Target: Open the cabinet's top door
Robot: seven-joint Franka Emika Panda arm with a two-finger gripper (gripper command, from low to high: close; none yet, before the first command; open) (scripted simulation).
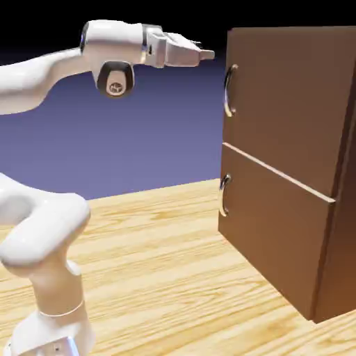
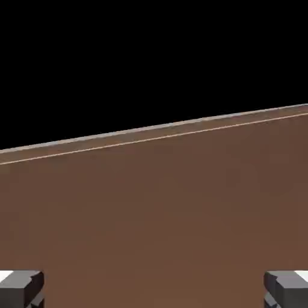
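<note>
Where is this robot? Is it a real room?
Probably a computer simulation, not a real room: a white arm's gripper nears a plain brown cabinet on a wooden table, with only blank blue-violet behind.

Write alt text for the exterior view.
A white robot arm holds its claw level, just short of the top door of a tall dark-brown wooden cabinet, slightly above that door's curved grey metal handle. Both panels look closed; the cabinet stands on a light wooden table.
</note>
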